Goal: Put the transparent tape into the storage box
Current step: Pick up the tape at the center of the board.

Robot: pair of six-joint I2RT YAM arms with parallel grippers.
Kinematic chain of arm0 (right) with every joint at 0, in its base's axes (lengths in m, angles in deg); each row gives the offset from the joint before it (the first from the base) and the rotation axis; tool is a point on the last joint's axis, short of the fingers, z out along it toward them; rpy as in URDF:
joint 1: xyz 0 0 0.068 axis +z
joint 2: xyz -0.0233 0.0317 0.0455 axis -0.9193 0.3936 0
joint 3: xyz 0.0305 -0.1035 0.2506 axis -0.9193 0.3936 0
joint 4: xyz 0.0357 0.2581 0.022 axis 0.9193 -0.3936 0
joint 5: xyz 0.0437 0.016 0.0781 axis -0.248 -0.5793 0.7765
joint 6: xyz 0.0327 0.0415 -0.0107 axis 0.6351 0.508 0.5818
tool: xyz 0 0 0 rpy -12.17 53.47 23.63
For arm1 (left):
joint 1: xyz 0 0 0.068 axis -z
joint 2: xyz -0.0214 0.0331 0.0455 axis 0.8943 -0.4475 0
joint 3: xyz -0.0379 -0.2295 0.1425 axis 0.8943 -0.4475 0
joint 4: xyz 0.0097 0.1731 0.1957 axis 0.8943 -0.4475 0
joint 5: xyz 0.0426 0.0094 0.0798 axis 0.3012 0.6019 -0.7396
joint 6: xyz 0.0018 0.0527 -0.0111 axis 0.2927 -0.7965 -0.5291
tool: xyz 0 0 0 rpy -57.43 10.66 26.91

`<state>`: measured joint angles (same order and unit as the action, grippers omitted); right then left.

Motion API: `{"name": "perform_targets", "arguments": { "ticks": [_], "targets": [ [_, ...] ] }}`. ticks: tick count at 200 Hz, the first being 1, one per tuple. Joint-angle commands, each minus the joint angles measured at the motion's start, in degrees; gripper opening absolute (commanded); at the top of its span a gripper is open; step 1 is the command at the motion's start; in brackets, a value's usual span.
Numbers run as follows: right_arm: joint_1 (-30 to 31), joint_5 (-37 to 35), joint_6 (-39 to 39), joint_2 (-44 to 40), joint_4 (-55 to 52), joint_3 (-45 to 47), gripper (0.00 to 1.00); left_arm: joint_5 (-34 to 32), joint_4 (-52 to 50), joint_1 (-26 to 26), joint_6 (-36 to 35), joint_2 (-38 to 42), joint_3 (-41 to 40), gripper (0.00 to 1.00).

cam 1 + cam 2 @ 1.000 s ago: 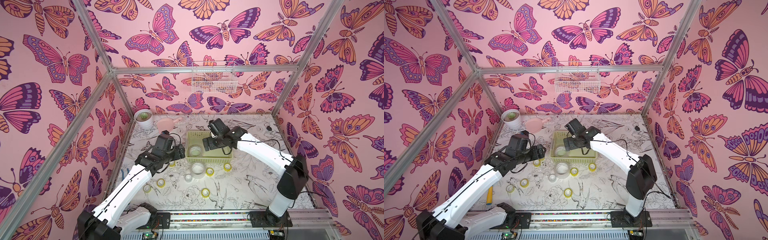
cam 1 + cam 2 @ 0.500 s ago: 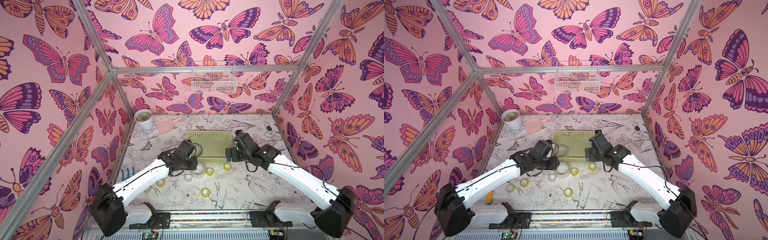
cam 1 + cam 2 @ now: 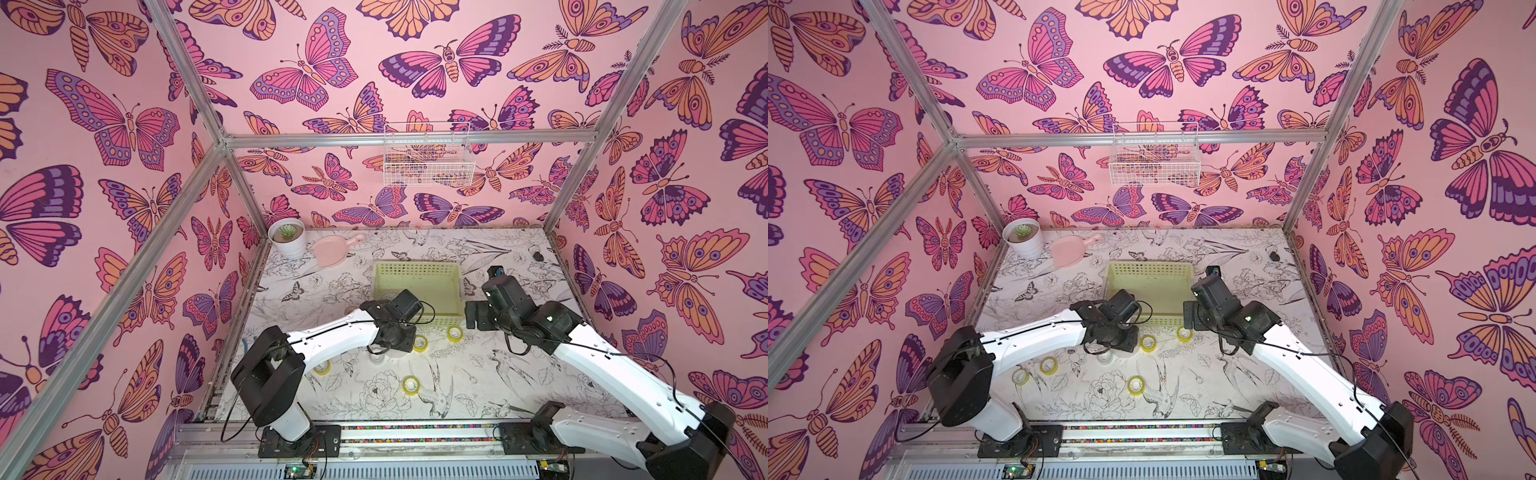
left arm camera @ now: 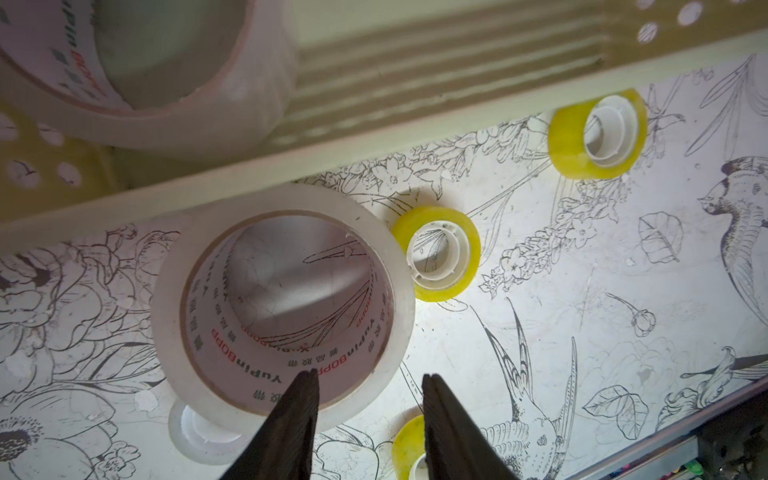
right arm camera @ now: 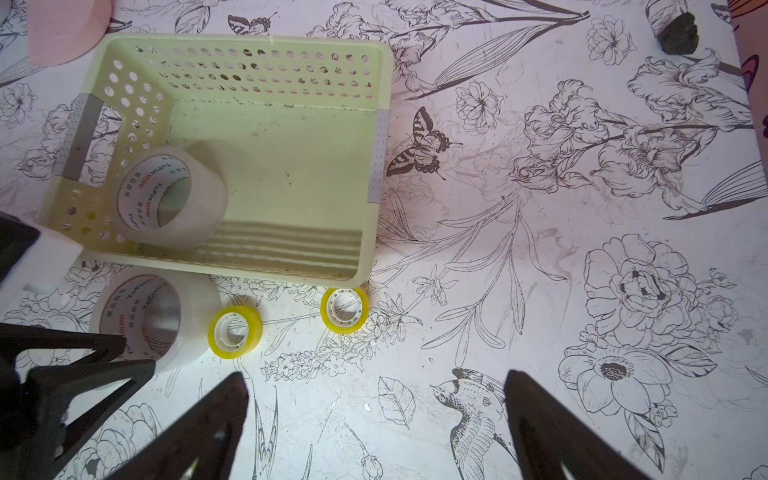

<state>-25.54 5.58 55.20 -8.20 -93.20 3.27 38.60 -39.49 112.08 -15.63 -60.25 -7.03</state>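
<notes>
1. Left gripper (image 4: 368,376) is about to pinch the "YuPin BOPP" transparent tape roll (image 4: 170,299) by its wall, just outside the storage box (image 4: 374,137).
2. A matching roll (image 5: 208,203) is lying inside.
3. Right gripper (image 5: 374,374) is hovering released.

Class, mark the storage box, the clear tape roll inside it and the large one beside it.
storage box (image 5: 291,166), right wrist view, bare floor.
clear tape roll in box (image 5: 208,199), right wrist view, outer side.
large clear tape roll on table (image 4: 166,291), left wrist view, top rim.

The cores of the transparent tape (image 4: 232,357) and the boxed roll (image 4: 79,62) read red "YuPin BOPP" (plus illegible small characters).
</notes>
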Motion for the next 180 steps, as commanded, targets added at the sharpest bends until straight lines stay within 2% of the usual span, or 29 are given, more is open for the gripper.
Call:
{"name": "perform_targets", "arguments": {
  "ticks": [1, 54, 74, 101, 126, 156, 180],
  "targets": [
    [-0.40, -1.68, 1.22, -0.60, -2.07, 0.66, 0.99, 0.09, 0.58, 0.33, -1.96, -2.65, 1.72, 0.46],
    [-0.76, -1.99, 1.48, -0.29, -2.08, 1.01, 0.99, -0.16, 0.56, 1.96, -3.64, -6.18, 2.16, 0.46],
    [-0.85, -1.90, 1.57, 0.03, -1.81, 0.93, 0.99, -0.04, 0.52, 2.14, -4.33, -6.82, 1.75, 0.35],
    [-0.91, -1.57, 1.32, 0.65, -1.53, 0.59, 0.99, -0.55, 0.51, 2.40, -4.47, -6.61, 1.09, 0.29],
    [-1.02, -1.30, 0.97, 1.28, -1.16, 0.32, 0.99, -0.89, 0.50, 2.49, -4.73, -7.10, 0.79, 0.32],
    [-1.20, -1.02, 0.78, 2.16, -0.80, -0.13, 0.99, -1.70, 0.59, 2.66, -5.00, -8.29, 0.82, 0.31],
    [-1.26, -0.91, 0.69, 2.28, -0.42, -0.22, 0.99, -2.23, 0.49, 2.68, -5.00, -7.74, 0.55, 0.21]
  ]
}}
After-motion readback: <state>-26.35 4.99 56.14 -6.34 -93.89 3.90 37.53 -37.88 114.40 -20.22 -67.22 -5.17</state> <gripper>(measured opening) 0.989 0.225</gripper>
